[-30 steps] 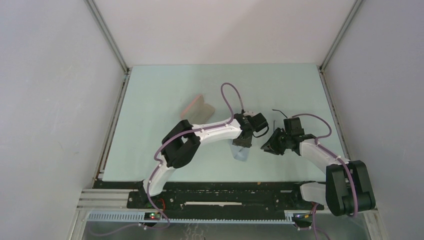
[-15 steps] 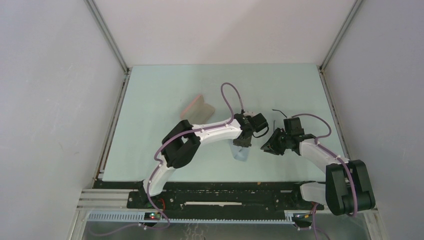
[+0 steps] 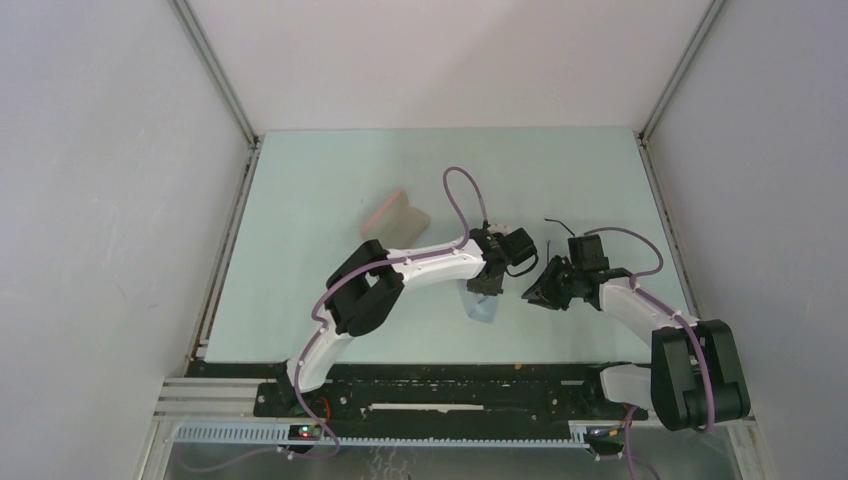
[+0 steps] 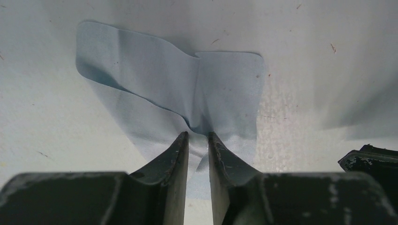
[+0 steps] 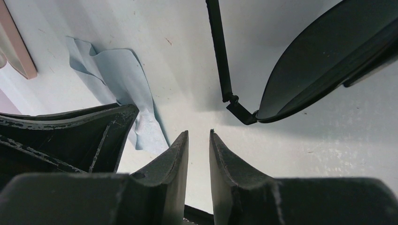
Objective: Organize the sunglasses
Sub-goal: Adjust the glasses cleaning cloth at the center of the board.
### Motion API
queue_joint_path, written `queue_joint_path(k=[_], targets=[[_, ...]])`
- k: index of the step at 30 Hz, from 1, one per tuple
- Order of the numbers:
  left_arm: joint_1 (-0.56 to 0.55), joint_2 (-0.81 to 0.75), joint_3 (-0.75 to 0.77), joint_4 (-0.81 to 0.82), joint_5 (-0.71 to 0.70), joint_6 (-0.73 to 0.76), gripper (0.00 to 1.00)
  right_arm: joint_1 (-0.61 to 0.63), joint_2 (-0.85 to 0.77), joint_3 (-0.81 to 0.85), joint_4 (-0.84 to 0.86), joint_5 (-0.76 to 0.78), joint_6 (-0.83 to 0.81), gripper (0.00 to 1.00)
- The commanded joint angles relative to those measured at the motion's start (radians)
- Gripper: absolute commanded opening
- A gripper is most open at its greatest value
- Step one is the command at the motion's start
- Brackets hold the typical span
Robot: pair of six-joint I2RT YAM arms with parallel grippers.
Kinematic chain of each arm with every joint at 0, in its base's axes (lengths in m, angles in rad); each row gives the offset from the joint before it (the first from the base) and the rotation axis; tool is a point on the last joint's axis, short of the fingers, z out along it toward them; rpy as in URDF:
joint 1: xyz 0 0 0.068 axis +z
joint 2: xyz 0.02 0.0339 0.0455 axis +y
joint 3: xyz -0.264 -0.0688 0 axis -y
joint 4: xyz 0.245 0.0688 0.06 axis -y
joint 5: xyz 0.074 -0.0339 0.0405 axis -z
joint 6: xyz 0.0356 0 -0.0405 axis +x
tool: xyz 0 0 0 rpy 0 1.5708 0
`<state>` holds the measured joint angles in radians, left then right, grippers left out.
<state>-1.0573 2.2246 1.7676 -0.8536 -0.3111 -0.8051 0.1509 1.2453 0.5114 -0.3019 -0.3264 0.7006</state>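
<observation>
Since the earlier frame almost nothing is shifting in the overhead view: only the left arm is settling a touch over the cloth, while the right arm, the case and the sunglasses are sitting where they were. The left gripper point(image 4: 197, 136) is pinching the grey-blue cloth point(image 4: 155, 79) near the middle of the table point(image 3: 330, 170). Its fingers are drawn narrow on a ridge of fabric puckering up between the tips, probably so the cloth can be lifted as one piece. The right gripper point(image 5: 199, 133) is hovering just right of it, its fingers standing slightly apart with only bare table between them, gripping nothing. The sunglasses point(image 5: 328, 61) are sitting untouched just beyond those fingertips on the far right, one slim arm stretching toward the far side; the right arm seems to be waiting beside them for its turn. The salmon-pink case point(image 3: 395, 215) is lying well apart, far left of both grippers, and I cannot tell whether it is open.
</observation>
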Motion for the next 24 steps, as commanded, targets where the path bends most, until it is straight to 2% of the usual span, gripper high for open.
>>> queue_joint_path(k=[1, 4, 10, 13, 18, 24], targets=[[0.004, 0.010, 0.041, -0.010, -0.034, -0.012, 0.25, -0.008, -0.009, 0.000, 0.013, -0.007, -0.019, 0.30], [0.004, -0.008, 0.033, -0.014, -0.040, -0.014, 0.24, -0.008, -0.009, -0.001, 0.012, -0.005, -0.018, 0.30], [0.004, -0.078, -0.016, 0.001, -0.036, -0.028, 0.05, -0.008, -0.006, 0.001, 0.015, -0.008, -0.016, 0.30], [0.005, -0.102, -0.029, 0.002, -0.040, -0.032, 0.00, -0.008, -0.005, 0.001, 0.017, -0.009, -0.016, 0.30], [0.005, -0.151, -0.077, 0.004, -0.053, -0.040, 0.01, -0.008, 0.000, 0.001, 0.022, -0.019, -0.013, 0.30], [0.023, -0.231, -0.207, 0.104, 0.007, -0.041, 0.13, 0.004, -0.003, 0.001, 0.026, -0.043, -0.008, 0.31]])
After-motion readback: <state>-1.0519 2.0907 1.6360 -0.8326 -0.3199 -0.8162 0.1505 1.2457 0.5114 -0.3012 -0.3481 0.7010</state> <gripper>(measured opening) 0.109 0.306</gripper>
